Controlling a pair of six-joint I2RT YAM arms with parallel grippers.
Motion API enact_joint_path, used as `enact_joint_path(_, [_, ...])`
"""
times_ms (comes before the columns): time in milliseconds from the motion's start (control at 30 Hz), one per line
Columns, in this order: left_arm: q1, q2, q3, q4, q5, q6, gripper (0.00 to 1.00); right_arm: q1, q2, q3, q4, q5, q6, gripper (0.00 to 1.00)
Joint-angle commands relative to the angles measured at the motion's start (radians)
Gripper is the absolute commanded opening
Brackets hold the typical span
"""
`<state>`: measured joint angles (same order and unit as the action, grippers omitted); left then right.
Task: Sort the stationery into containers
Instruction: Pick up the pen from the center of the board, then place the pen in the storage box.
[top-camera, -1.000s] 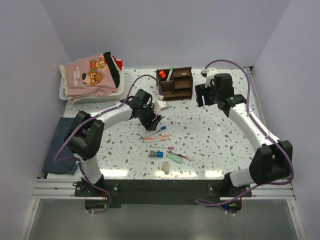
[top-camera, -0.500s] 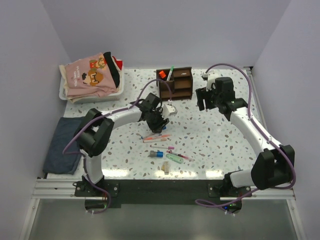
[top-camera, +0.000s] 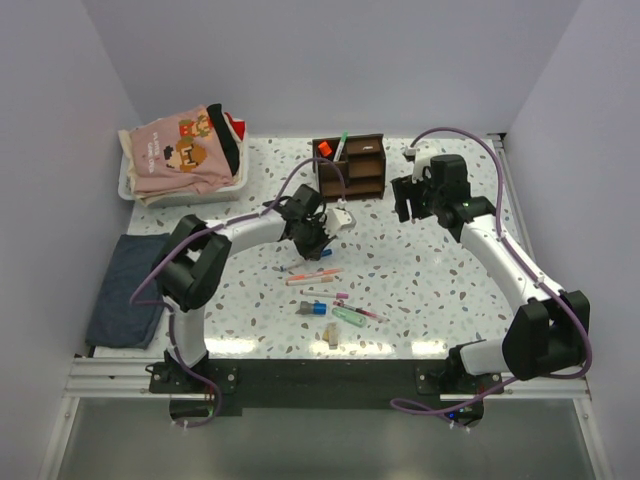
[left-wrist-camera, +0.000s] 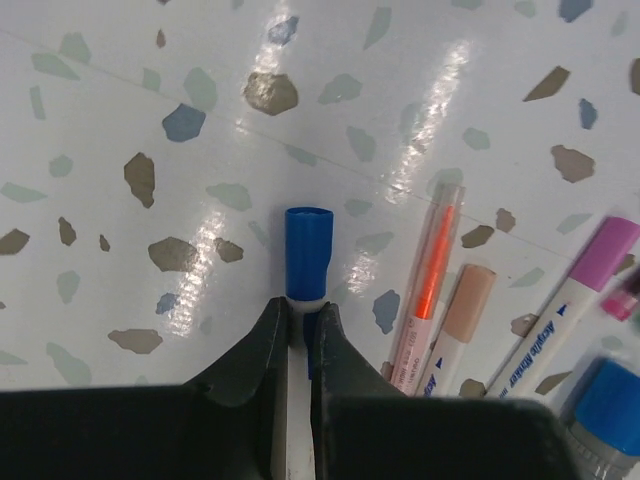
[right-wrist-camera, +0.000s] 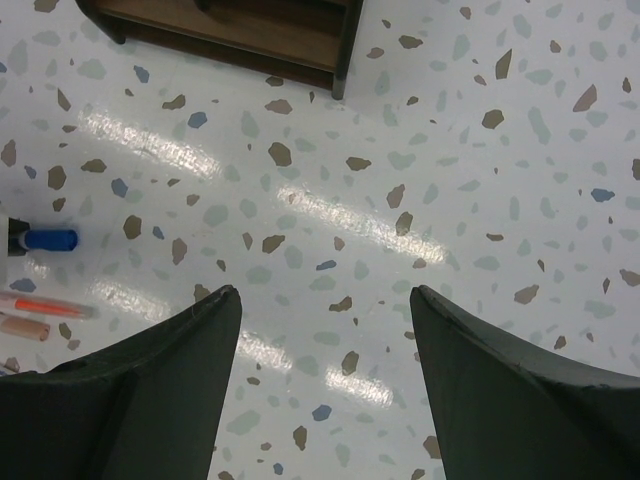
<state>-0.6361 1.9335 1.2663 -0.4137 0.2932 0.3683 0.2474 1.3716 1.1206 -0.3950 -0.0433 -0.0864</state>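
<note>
Left claw is pinched on the blue-capped pen, low over the surface. The pen's long axis runs 6 to 12, with the cap poking out at 12. From above, the wooden desk organizer lies at 1 o'clock of it. The right claw is spread and holds nothing. Only the left wrist view shows the pinch; from above, the wrist hides it.

Glossy speckled table, smooth plastic blue-capped pen, dark matt wooden organizer
</note>
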Motion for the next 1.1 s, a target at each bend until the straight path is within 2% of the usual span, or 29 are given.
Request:
enact_joint_path(0, [0.007,-0.089,0.149,-0.086,0.168,0.136,0.0,-0.002,0.0,0.025,0.021,0.014,-0.016,0.72])
enact_joint_path(100, [0.026,-0.123,0.287,-0.171,0.296,0.251,0.0,-0.002,0.001,0.022,0.031,0.011,-0.015,0.72])
enact_joint_path(200, [0.084,-0.13,0.395,-0.124,0.443,0.213,0.0,-0.002,0.004,0.019,0.047,0.011,-0.012,0.72])
enact_joint_path(267, [0.157,-0.139,0.381,0.111,0.515,0.066,0.0,-0.003,0.004,0.018,0.051,0.017,-0.012,0.72])
enact_joint_path(300, [0.185,-0.152,0.352,0.239,0.523,-0.103,0.0,-0.002,0.004,0.018,0.053,0.017,-0.012,0.72])
enact_joint_path(333, [0.212,-0.156,0.313,0.556,0.524,-0.193,0.0,-0.002,0.004,0.018,0.054,0.019,-0.012,0.72])
enact_joint_path(400, [0.272,-0.142,0.188,0.862,0.485,-0.396,0.0,-0.002,0.006,0.019,0.056,0.019,-0.012,0.72])
enact_joint_path(433, [0.283,-0.128,0.167,1.086,0.462,-0.437,0.0,-0.003,0.006,0.019,0.056,0.019,-0.012,0.72])
enact_joint_path(467, [0.295,-0.105,0.174,1.158,0.44,-0.463,0.0,-0.003,0.01,0.021,0.056,0.02,-0.012,0.72])
enact_joint_path(600, [0.297,0.071,0.35,1.235,0.425,-0.558,0.0,-0.003,0.024,0.036,0.051,0.022,-0.016,0.72])
enact_joint_path(733, [0.296,0.195,0.508,1.247,0.42,-0.606,0.0,-0.003,0.038,0.047,0.048,0.025,-0.022,0.72])
enact_joint_path(1067, [0.294,0.357,0.605,1.262,0.38,-0.629,0.0,-0.003,0.069,0.079,0.03,0.036,-0.033,0.72])
